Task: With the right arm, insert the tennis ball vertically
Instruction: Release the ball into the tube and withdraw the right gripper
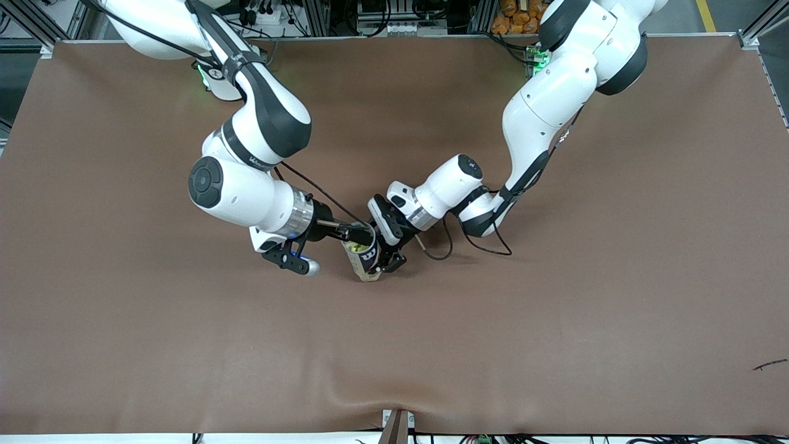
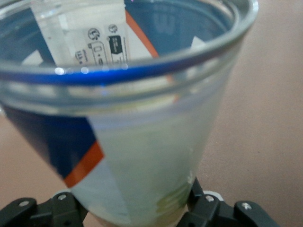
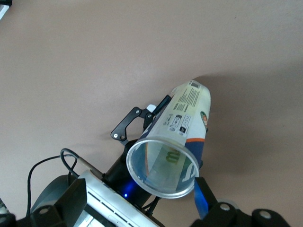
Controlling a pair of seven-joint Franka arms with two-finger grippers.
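My left gripper [image 1: 383, 258] clamps the ball can [image 1: 363, 259] upright on the desk [image 1: 555, 308]; my right gripper [image 1: 356, 233], jaws apart, hangs over its mouth, and a tennis ball [image 1: 356, 248] sits deep inside.

The can [image 1: 365, 256] clamped in the left tool [image 1: 383, 256] looks like clear, glossy plastic with a smooth rim that catches the light, wrapped in a shiny printed label of blue, white and orange; the fuzzy yellow-green tennis ball [image 1: 356, 247] inside it, down near the bottom, looks felted and matt. Both arms wear smooth, glossy white plastic shells with matt black bands, the right arm [image 1: 246, 191] ending in a brushed silver metal wrist. Beneath the tools, the bench [image 1: 555, 320] is covered in a matt brown cloth-like sheet, faintly wrinkled.
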